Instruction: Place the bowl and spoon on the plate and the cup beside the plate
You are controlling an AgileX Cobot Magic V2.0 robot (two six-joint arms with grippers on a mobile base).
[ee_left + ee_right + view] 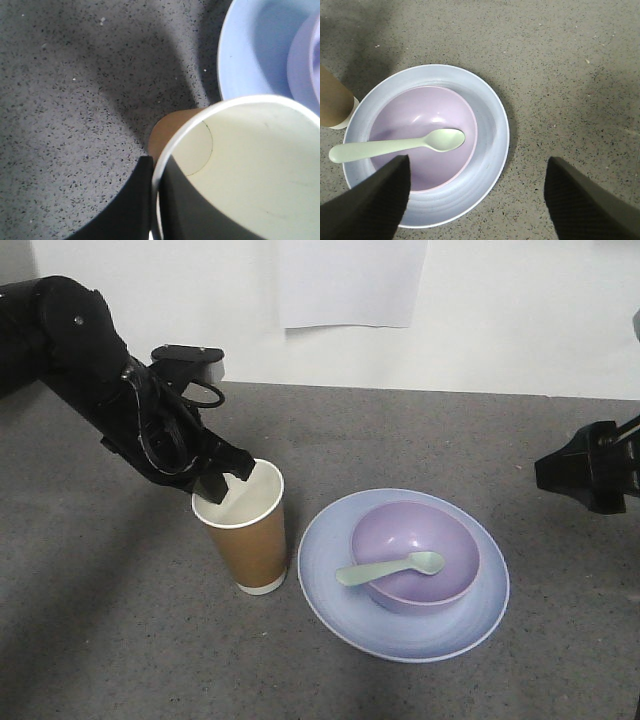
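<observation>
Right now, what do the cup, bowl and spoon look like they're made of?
Cup: likely paper, with matte brown wall, white rolled rim, visible inner seam. Bowl: probably plastic, glossy lilac with bright highlights. Spoon: apparently plastic, smooth pale mint with soft sheen.

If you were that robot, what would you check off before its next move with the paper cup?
1. Cup upright on the table, beside the plate, not on it: ok.
2. Left gripper on the cup rim, one finger outside the wall and one inside: ok. Whether it is squeezing: yes.
3. Gap between cup and plate: very narrow in the front view; touching or not: cannot tell.
4. Bowl sitting on the plate: ok.
5. Spoon with its scoop in the bowl, handle resting over the bowl's rim: ok.
6. Right gripper open, above the table beside the plate, holding nothing: ok.
</observation>
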